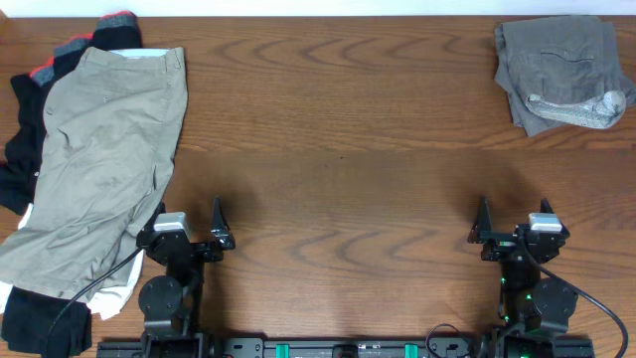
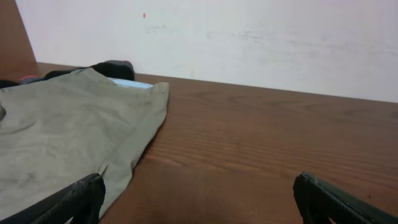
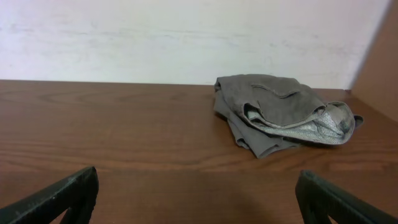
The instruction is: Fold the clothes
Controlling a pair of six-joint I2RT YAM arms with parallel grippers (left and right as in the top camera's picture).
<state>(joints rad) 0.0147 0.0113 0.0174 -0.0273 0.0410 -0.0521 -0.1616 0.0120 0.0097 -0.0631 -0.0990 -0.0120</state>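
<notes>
Large khaki shorts (image 1: 99, 164) lie spread at the table's left, on top of black garments with red-grey trim (image 1: 60, 60) and a white one (image 1: 119, 288). They also show in the left wrist view (image 2: 62, 137), with pale blue waistband lining (image 2: 134, 84) at the far edge. Folded grey shorts (image 1: 561, 70) sit at the back right, also in the right wrist view (image 3: 280, 112). My left gripper (image 1: 189, 231) is open and empty at the front, beside the khaki shorts' hem. My right gripper (image 1: 512, 229) is open and empty at the front right.
The wooden table (image 1: 338, 149) reaches back to a white wall (image 2: 249, 37). More black cloth (image 1: 45, 333) hangs at the front left corner. Cables run from both grippers toward the front edge.
</notes>
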